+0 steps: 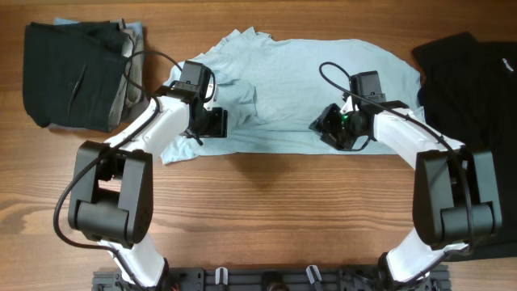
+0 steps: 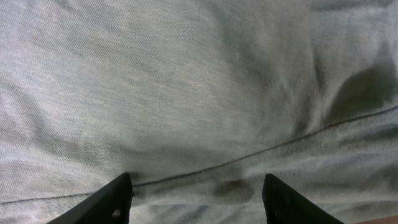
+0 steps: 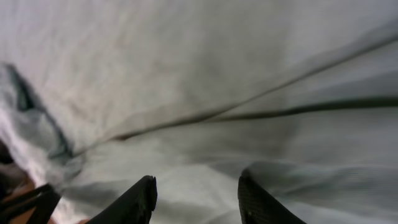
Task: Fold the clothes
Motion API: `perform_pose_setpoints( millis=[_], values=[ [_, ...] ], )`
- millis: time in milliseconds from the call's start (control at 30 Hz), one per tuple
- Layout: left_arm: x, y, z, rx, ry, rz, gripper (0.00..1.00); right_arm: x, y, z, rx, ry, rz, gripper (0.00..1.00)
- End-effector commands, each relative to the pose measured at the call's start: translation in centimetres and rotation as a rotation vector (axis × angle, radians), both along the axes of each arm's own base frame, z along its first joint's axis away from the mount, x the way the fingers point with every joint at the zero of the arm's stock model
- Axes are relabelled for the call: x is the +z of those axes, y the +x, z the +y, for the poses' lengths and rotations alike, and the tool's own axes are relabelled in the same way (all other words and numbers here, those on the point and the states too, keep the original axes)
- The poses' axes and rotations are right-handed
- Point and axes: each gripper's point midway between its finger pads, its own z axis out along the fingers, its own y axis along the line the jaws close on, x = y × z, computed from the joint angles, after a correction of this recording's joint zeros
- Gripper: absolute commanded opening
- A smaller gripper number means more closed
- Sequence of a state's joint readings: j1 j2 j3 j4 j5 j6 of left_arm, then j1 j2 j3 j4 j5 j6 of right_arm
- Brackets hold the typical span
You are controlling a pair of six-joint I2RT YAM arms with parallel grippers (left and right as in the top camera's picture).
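A pale light-blue T-shirt (image 1: 299, 89) lies spread on the wooden table, folded over on itself, its near edge facing me. My left gripper (image 1: 212, 123) is open low over the shirt's near-left part; in the left wrist view its fingers (image 2: 196, 193) straddle a seam in the fabric (image 2: 186, 93). My right gripper (image 1: 331, 128) is open over the shirt's near-right edge; in the right wrist view its fingers (image 3: 198, 193) hover over wrinkled fabric (image 3: 186, 81). A black T-shirt (image 1: 472, 89) lies at the far right.
A pile of folded dark and grey garments (image 1: 77, 73) lies at the back left. Bare wooden table (image 1: 275, 210) stretches in front of the shirt. The arm bases stand at the near edge.
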State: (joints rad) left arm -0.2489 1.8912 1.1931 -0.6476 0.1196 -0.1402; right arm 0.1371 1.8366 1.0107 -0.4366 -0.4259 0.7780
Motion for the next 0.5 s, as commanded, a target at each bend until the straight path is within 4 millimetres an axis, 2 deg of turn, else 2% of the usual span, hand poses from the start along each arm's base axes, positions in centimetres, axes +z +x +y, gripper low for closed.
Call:
perform_pose_setpoints(
  millis=[0, 100, 233, 267, 367, 467],
  values=[
    [-0.4, -0.1, 0.3, 0.009, 0.007, 0.01, 0.67, -0.9, 0.7, -2.1, -0.049, -0.109, -0.007, 0.49],
    [-0.4, 0.0, 0.3, 0.009, 0.007, 0.007, 0.67, -0.4, 2.2, -2.1, -0.005, -0.126, -0.093, 0.49],
    [-0.4, 0.1, 0.3, 0.009, 0.006, 0.003, 0.67, 0.0, 3.2, -1.9, 0.03, -0.131, -0.16, 0.41],
    [-0.4, 0.0, 0.3, 0.009, 0.006, 0.004, 0.67, 0.1, 3.4, -2.0, 0.028, -0.133, -0.167, 0.36],
    [-0.4, 0.1, 0.3, 0.009, 0.006, 0.003, 0.67, 0.4, 4.8, -2.7, 0.005, -0.177, -0.227, 0.31],
    [-0.4, 0.0, 0.3, 0.009, 0.006, 0.004, 0.67, 1.2, 6.6, -3.3, -0.022, -0.217, -0.307, 0.3]
  ],
)
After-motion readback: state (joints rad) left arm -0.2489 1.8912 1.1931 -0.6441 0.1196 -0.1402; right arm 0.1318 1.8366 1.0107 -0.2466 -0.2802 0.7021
